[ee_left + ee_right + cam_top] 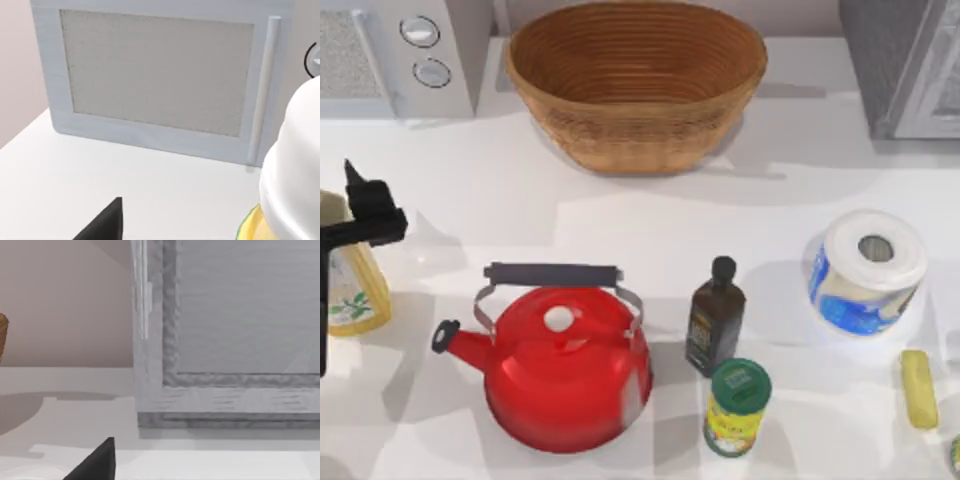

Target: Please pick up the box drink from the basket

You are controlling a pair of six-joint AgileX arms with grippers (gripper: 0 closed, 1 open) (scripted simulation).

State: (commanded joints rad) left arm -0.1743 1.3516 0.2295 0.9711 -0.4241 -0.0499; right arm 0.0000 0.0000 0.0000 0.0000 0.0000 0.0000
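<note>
One box drink point(350, 290) stands at the surface's left edge, not in the basket point(636, 85). The left hand point(365, 215) sits right over its top; I cannot tell if its fingers are closed. The basket at the far edge looks empty, so the pick seems mostly done.

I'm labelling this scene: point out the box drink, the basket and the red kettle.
box drink point(352, 295): top view, on its white front label.
basket point(620, 140): top view, on its outer woven wall.
red kettle point(570, 385): top view, on its rounded body.
</note>
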